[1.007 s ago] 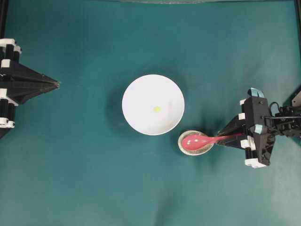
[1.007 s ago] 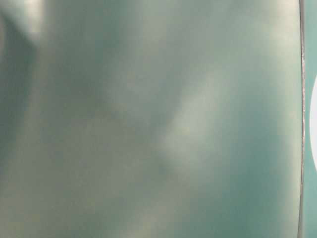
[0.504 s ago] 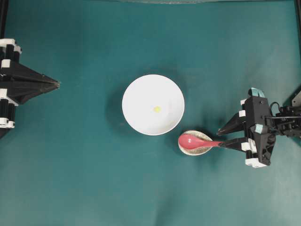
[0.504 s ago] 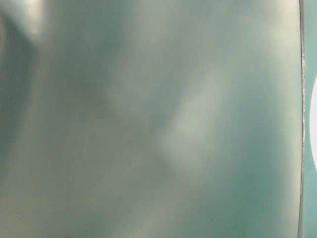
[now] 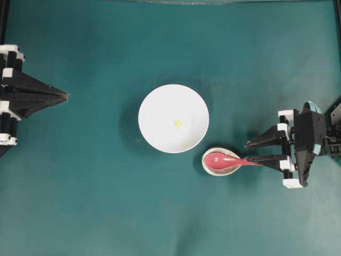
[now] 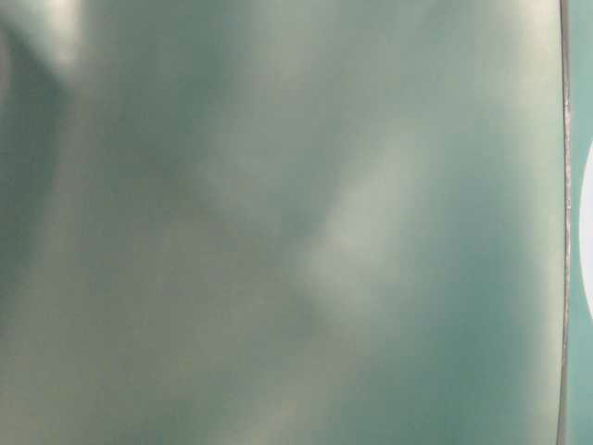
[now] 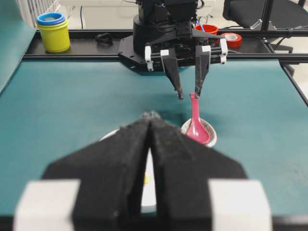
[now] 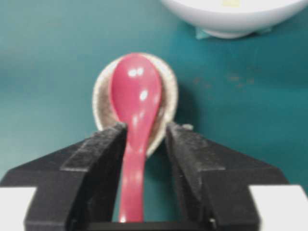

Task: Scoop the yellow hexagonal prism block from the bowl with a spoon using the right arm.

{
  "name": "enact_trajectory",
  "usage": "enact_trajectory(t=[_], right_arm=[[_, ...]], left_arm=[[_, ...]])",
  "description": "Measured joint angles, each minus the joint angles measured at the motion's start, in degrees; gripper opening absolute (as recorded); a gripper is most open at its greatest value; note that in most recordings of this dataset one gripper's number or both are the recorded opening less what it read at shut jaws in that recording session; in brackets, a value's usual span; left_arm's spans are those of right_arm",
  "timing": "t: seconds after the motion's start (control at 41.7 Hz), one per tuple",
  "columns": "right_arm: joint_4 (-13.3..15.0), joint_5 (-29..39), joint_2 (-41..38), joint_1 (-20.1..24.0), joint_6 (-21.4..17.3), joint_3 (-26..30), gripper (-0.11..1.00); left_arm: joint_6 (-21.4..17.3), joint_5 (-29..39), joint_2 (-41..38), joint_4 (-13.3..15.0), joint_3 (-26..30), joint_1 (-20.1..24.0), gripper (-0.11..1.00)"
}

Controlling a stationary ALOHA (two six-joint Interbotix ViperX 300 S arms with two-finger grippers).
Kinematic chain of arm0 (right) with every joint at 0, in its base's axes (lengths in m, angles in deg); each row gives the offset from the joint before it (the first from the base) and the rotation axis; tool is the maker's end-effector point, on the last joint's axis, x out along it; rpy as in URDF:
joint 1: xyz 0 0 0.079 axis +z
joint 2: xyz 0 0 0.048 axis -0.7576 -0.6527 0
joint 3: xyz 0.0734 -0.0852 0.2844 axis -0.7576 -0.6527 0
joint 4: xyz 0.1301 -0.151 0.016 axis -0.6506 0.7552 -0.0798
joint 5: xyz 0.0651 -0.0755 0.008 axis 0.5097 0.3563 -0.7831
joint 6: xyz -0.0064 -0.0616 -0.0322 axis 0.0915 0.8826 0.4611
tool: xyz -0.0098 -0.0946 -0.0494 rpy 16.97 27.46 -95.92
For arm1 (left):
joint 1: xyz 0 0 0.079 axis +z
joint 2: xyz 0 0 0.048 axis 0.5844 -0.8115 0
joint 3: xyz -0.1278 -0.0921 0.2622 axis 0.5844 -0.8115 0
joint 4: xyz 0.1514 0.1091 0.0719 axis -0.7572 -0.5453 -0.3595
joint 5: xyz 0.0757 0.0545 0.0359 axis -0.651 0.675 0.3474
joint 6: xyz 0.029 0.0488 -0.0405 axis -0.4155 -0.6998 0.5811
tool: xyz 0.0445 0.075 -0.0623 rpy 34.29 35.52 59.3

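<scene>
The white bowl [image 5: 160, 114] stands mid-table with the tiny yellow hexagonal prism block [image 5: 177, 124] inside it. The pink-red spoon [image 5: 221, 160] lies with its scoop in a speckled beige spoon rest [image 5: 206, 166] just right of the bowl, handle pointing right. My right gripper [image 5: 248, 152] is open, its fingers on either side of the handle end. In the right wrist view the spoon [image 8: 134, 91] runs between the spread fingers, close against the left one, with a gap to the other. My left gripper [image 5: 65, 96] is shut and empty at the left edge.
In the left wrist view, a yellow cup stack [image 7: 54, 32] and tape rolls [image 7: 232, 38] sit on the far rail behind the right arm. The table-level view is a blur with a white sliver [image 6: 587, 241] at its right edge.
The right gripper, shut on the spoon handle a second ago, has opened. The spoon stays on its rest. The left arm has not moved.
</scene>
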Motion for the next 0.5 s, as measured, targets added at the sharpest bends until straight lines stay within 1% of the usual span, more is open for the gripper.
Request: enact_trajectory(t=[0.168, 0.288, 0.408, 0.504], right_arm=[[0.0, -8.9, -7.0, 2.8, -2.5, 0.0, 0.44], [-0.1, -15.2, -12.0, 4.7, -5.3, 0.1, 0.44], [0.0, -19.9, -16.0, 6.1, -8.1, 0.1, 0.44], [0.0, -21.7, -18.2, 6.6, -9.0, 0.2, 0.44]], left_arm=[[0.0, 0.2, -0.1, 0.0, 0.0, 0.0, 0.0], [0.0, 0.2, -0.1, 0.0, 0.0, 0.0, 0.0], [0.0, 0.2, -0.1, 0.0, 0.0, 0.0, 0.0], [0.0, 0.3, -0.1, 0.0, 0.0, 0.0, 0.0]])
